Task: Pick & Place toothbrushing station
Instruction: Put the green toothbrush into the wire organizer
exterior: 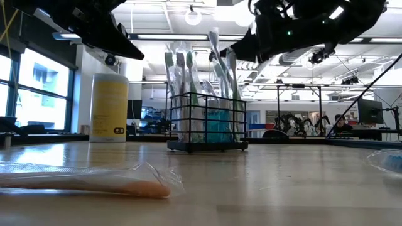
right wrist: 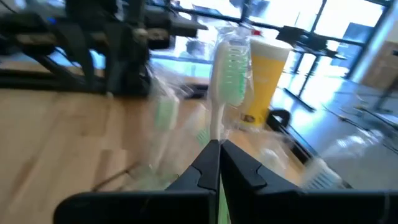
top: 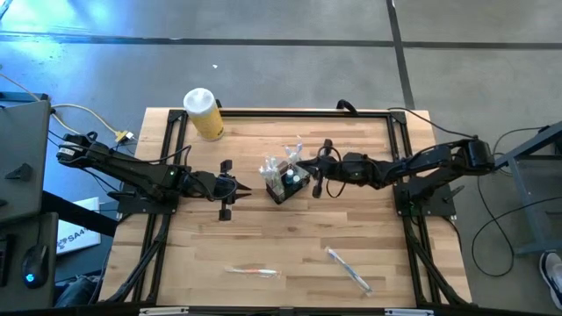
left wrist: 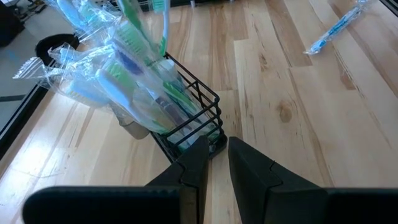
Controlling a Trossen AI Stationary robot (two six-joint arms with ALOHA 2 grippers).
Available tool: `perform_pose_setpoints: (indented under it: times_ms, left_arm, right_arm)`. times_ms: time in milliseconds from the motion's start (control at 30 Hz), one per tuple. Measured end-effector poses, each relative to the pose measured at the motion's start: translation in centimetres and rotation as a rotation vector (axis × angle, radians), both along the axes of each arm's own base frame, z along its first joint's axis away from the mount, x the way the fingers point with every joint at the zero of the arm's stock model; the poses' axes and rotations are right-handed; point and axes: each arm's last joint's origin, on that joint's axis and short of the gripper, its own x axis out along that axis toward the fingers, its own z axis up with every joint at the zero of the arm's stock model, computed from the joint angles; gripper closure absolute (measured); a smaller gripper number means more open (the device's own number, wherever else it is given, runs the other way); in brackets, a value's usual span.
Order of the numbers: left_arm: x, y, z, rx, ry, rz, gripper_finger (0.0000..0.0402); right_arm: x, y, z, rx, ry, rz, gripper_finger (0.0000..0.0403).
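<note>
Mid-table, flanked by both arms: toothbrushing station (top: 287,183) upright, right pincer (top: 314,176) together just beside it, nearer than left pincer (top: 241,186), slightly apart, pointing straight at it.

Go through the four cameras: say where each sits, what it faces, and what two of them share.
High: overhead, facing down on the table, both arms, caddy in the middle.
Low: at tabletop height, facing the caddy; arms overhead.
Left wrist: behind the left pincer, facing the caddy.
Right wrist: behind the shut right pincer, facing a wrapped toothbrush.
High and low share the yellow jar.
</note>
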Motion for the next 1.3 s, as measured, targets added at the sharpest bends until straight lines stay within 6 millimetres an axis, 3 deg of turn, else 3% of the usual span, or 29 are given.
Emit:
perform_pose_setpoints:
  times_ms: [500,933,1300]
  left_arm:
    - [0.0,0.0,0.0,-0.002,0.0,0.001,0.0343]
    - [0.0,0.0,0.0,-0.002,-0.001,0.001,0.0343]
    - [0.0,0.0,0.0,-0.001,-0.005,0.001,0.0343]
  right_arm:
    - [-1.1,3.0,0.3,-0.009,0.036,-0.26,0.04]
    - [-1.6,3.3,-1.4,0.138,0.135,-0.305,0.04]
    - [-1.7,2.9,-2.3,0.264,0.222,-0.188,0.04]
